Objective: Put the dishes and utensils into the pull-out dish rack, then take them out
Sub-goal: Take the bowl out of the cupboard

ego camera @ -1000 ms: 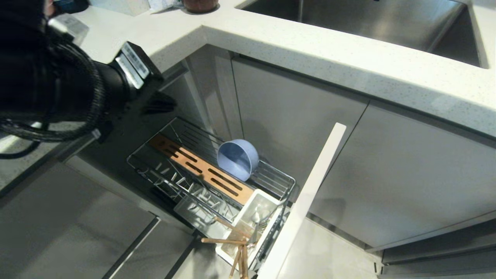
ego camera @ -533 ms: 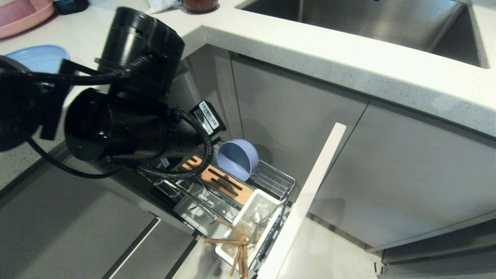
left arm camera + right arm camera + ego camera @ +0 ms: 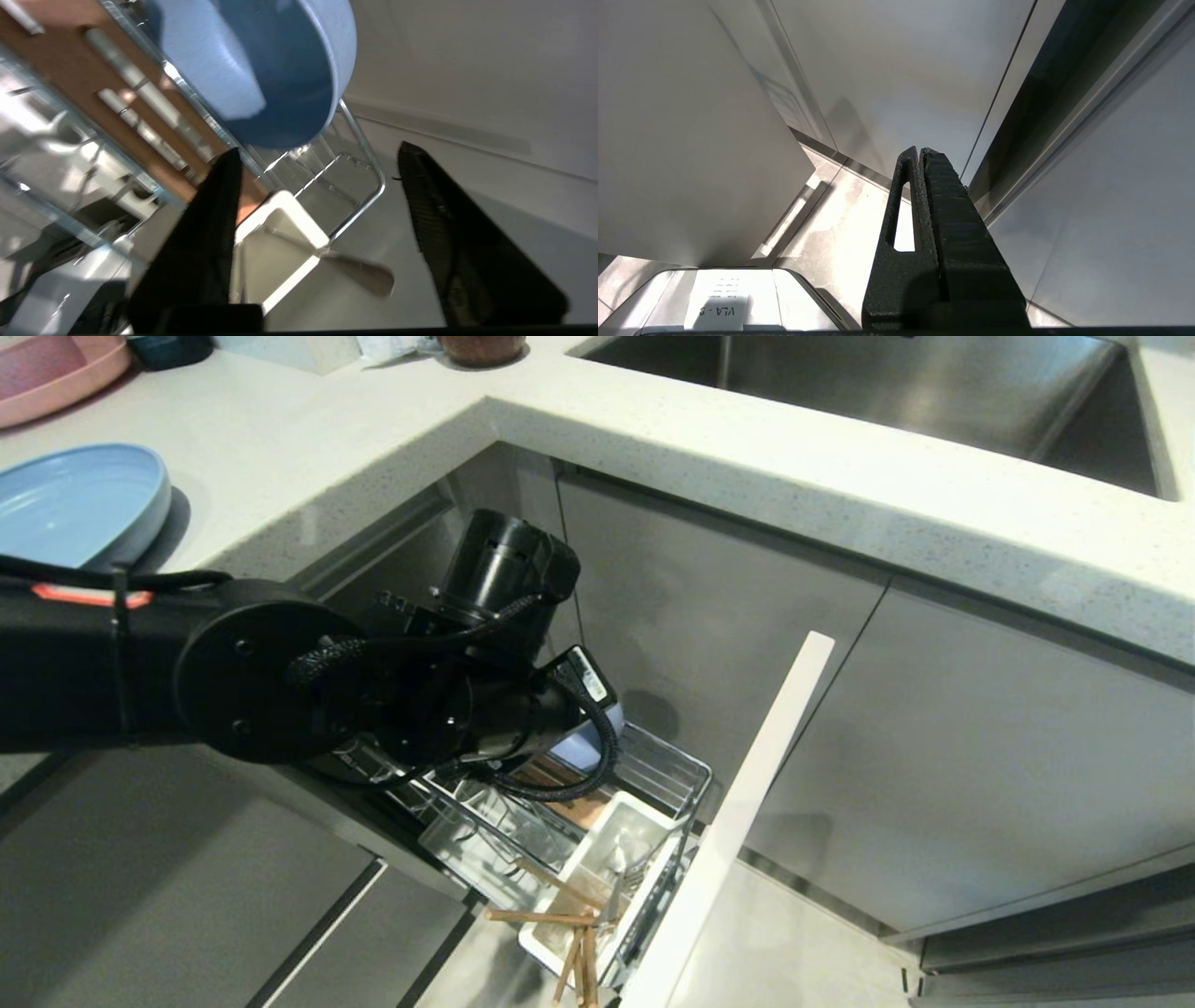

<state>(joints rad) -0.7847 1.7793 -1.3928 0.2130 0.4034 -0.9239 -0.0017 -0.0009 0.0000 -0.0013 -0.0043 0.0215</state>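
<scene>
Reaching down over the pull-out dish rack [image 3: 653, 761], the left gripper [image 3: 317, 200] has spread its jaws and holds nothing — a second ago it was up by the counter. The bowl [image 3: 261, 70] stands just ahead in the rack — probably unloading comes next.

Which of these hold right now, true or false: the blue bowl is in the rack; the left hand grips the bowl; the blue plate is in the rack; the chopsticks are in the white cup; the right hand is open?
1. The blue bowl is in the rack. True.
2. The left hand grips the bowl. False: its fingers are spread apart, short of the bowl.
3. The blue plate is in the rack. False: it lies on the counter.
4. The chopsticks are in the white cup. True.
5. The right hand is open. False: it is shut.
</scene>
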